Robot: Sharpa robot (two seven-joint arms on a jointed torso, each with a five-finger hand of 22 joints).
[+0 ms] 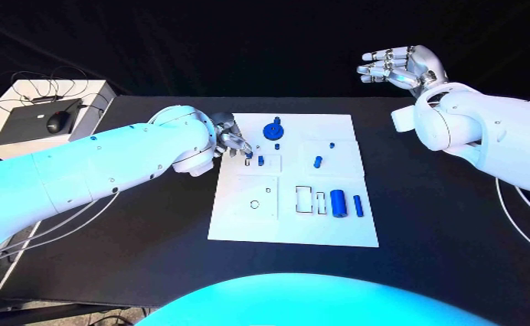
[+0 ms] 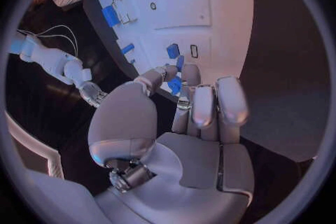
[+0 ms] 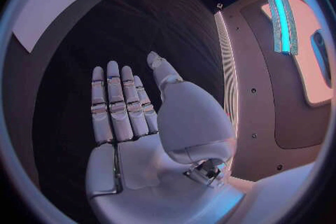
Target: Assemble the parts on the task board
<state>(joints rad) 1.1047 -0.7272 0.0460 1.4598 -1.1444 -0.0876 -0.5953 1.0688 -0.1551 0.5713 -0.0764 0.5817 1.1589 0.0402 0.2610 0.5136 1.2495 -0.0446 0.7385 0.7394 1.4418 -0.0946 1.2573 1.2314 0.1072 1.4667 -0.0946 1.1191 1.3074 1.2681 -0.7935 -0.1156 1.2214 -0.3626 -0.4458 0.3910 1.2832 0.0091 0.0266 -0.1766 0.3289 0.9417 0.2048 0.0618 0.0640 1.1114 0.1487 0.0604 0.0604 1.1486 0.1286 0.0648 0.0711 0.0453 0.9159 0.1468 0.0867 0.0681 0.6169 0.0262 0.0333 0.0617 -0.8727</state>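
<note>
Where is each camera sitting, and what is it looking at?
Head view: on the robot's head, looking down at the white board; both arms show.
Left wrist view: behind the left hand, facing the board; a small blue piece sits at its fingertips.
Right wrist view: behind the right hand, raised with fingers apart above the black table.
Head and left wrist views share the board and blue pieces.

Black surface [image 1: 442, 219] with a black curtain backdrop [image 1: 221, 27] behind it. Small white side table [image 1: 97, 90] at the far left corner carries a dark laptop [image 1: 33, 123], a black mouse [image 1: 57, 119] and some cables [image 1: 44, 81].
</note>
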